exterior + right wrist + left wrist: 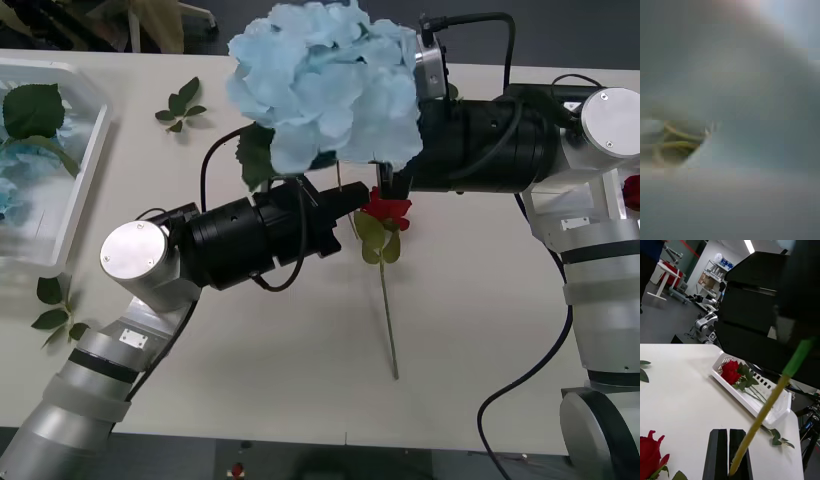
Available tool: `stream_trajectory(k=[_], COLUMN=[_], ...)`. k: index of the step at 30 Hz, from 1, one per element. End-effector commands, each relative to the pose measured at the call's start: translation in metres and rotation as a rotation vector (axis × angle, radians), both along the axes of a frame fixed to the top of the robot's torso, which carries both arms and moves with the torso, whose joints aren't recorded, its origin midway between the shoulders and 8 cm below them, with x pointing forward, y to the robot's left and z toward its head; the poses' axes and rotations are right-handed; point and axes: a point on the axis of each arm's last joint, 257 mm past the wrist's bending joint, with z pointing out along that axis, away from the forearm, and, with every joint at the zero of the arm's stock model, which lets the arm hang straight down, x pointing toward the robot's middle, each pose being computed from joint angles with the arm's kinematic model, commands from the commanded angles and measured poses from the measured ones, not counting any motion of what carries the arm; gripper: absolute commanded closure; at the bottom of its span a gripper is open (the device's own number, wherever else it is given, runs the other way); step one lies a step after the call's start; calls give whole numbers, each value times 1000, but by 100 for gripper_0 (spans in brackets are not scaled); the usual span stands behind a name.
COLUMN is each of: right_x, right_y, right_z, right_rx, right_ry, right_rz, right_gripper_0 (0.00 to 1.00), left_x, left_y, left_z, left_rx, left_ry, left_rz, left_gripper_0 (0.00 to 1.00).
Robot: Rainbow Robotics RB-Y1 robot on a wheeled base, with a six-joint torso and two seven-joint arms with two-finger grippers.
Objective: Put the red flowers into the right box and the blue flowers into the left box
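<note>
The blue flowers (pixel 325 85) look like soft cloth petals. The left box (pixel 88 165) is opaque white plastic. The table (pixel 470 300) is smooth and matt. The right box (pixel 748 399) looks like shiny white plastic.

A robotics lab or workshop is indicated. In the left wrist view, another robot arm (pixel 704 320) is seen on the grey floor at about 10 o'clock, storage shelves (pixel 715 272) stacked with boxes at 11 o'clock, a ceiling strip light (pixel 750 246) at 12 o'clock, and a white surface (pixel 685 390) is set below.
</note>
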Motion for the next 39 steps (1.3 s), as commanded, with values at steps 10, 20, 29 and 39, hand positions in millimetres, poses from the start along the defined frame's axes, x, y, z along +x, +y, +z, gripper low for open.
stream_trajectory(k=[10,20,29,39], right_x=[4,4,2,-7], right_y=[-7,-14,-34,-103], right_z=[16,17,-1,-41], right_rx=[27,29,-67,-348], right_ry=[-58,-62,49,426], right_rz=[-22,-22,-16,-91], right_gripper_0=[0,0,0,0], left_x=[0,13,-2,-4], left_y=[-6,80,213,402], left_z=[14,-15,-13,15], left_rx=[-3,66,295,726], left_ry=[-51,20,53,228], left_rz=[1,65,37,206], left_gripper_0=[100,100,100,100])
